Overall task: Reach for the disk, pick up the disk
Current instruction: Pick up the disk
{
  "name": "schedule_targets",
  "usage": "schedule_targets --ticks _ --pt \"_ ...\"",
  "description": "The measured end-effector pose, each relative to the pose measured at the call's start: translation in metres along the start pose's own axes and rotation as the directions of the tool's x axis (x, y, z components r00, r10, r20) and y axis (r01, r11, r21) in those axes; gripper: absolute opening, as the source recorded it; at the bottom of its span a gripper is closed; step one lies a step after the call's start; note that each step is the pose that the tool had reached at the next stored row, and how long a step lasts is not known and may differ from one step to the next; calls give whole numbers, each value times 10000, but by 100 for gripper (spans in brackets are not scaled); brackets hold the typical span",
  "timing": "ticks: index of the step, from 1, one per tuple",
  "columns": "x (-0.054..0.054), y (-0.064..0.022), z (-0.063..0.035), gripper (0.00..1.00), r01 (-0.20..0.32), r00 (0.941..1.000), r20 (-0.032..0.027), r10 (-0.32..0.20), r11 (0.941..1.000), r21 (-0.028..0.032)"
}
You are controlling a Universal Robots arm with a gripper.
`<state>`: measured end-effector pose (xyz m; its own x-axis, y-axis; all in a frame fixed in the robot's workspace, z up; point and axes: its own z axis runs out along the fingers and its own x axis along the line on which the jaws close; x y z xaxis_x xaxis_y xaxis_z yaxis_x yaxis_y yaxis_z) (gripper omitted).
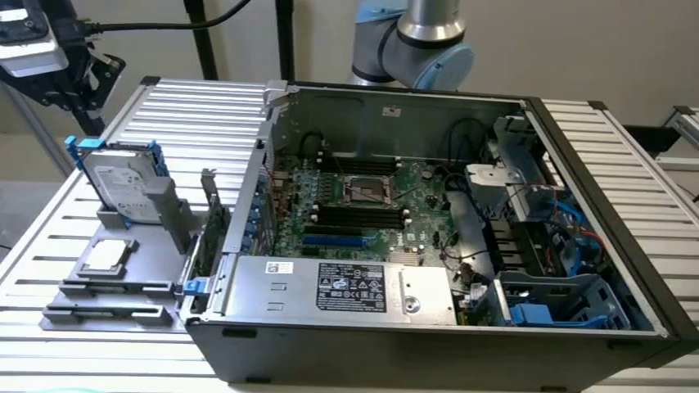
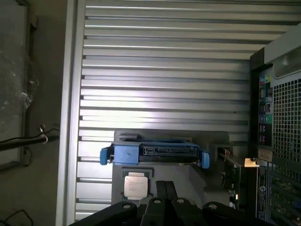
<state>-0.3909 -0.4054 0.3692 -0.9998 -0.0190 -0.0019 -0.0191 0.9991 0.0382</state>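
disk: the disk (image 1: 118, 182) (image 2: 169, 151) stands on edge in a slot of the grey stand (image 1: 164, 211) (image 2: 123, 137), on the table (image 1: 196, 106) (image 2: 164, 70), at the exterior view's left of the PC case (image 1: 437, 360) (image 2: 282, 117). Not in the case, not flat.
why upright: slot takes the low edge only, so both broad faces + upper edge are free. Leaves room for a pinch from above, my read.
upper edge: wrist view looks down on it. Connector side faces up, and the blue frame (image 1: 74, 147) (image 2: 126, 153) sticks out at both ends.
gripper: the gripper (image 2: 164, 202) is a dark body above the disk, apart from it, no contact. Spread or closed: can't tell from these pics.
alignment: disk edge lies crosswise ahead of the gripper, approx centred. Looks lined up for the reach, judgement only.
chip: the chip (image 1: 106, 255) (image 2: 135, 184), small, square, silver, lies flat in its own recess on the stand base, just beside the disk. Not the target.
stand purpose: prob fixed spots so parts sit repeatably.
PC case: lid off, board + PSU exposed, just beside the stand. Less side room there.
arm: the arm (image 1: 421, 37) shows behind the case's far wall.
progress: reach phase. Disk untouched in slot, pick not done.
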Motion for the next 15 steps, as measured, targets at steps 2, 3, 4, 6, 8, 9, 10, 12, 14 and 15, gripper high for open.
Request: schedule_targets --ticks 2,3,4,6,8,9,10,12,14,15 --pt "81 45 1 11 2 10000 4 -2 10000 1" --pt "122 73 2 11 1 10000 5 -1 10000 1" --pt "162 99 3 11 0 10000 6 0 10000 1" --pt "213 145 5 11 2 10000 7 -2 10000 0" --pt "222 159 6 11 1 10000 8 -1 10000 1" --pt "222 159 6 11 2 10000 7 -2 10000 1" --pt "222 159 6 11 2 10000 7 -2 10000 1" --pt "222 159 6 11 1 10000 7 -2 10000 1" --pt "223 169 6 11 6 10000 6 -6 10000 2" --pt "222 176 6 11 46 10000 6 -46 10000 2"
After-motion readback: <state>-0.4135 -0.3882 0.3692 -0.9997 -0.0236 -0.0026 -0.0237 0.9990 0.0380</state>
